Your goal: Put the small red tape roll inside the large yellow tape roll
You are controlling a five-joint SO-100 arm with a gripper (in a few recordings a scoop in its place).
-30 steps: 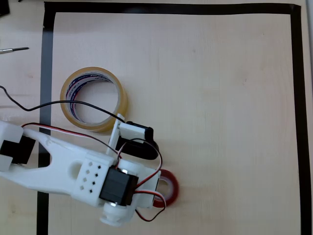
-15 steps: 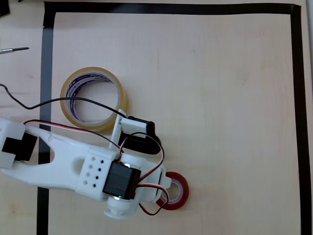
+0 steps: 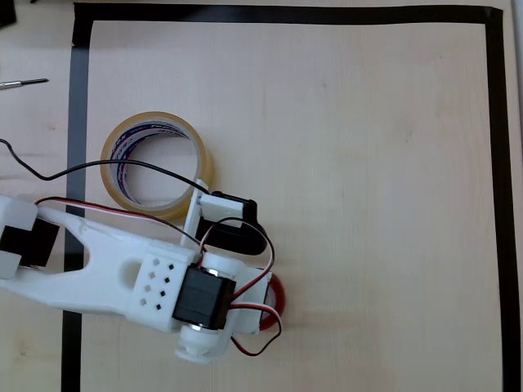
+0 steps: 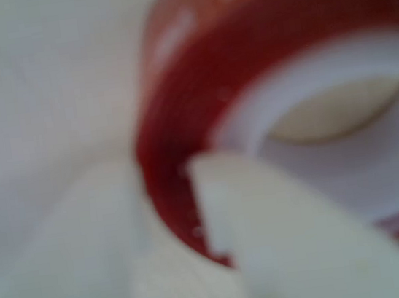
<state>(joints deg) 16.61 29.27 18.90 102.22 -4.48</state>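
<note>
Wrist view puts your pincer (image 4: 176, 247) astride the wall of the small red tape roll (image 4: 181, 122), one finger inside the core, one outside; clamped or not, I cannot tell. Squeeze firmly before lifting toward the large yellow tape roll (image 3: 114, 155) at ten o'clock

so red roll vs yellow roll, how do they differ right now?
The red roll is glossy, opaque and smaller; the yellow roll is translucent tan and larger. Red's core is plain white; yellow's core carries red and blue print. The gripper straddles red's wall, while yellow sits free, crossed by a black wire. Both lie flat on the table.
</note>
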